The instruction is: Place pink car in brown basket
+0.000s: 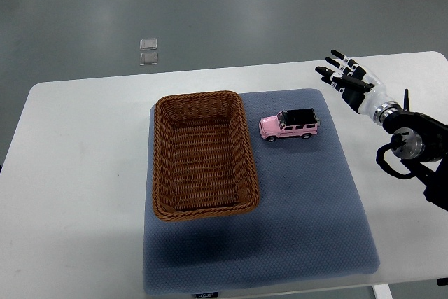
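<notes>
Hovering spread and empty beyond the pink car (290, 125), the right hand (348, 78) risked nudging it away from the brown basket (203, 155), not grasping it.

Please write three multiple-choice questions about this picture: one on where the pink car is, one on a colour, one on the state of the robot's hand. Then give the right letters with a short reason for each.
1. Where is the pink car?
A. inside the brown basket
B. on the blue mat, right of the basket
C. in the right hand

2. What colour is the car's roof?
A. black
B. white
C. yellow

3. How is the right hand?
A. closed around the car
B. curled into an empty fist
C. fingers spread, holding nothing

Answers:
1 B: the car stands on the blue mat, apart from the brown basket.
2 A: the top is black over a pink body.
3 C: the fingers are extended and the hand is away from the car.
</notes>
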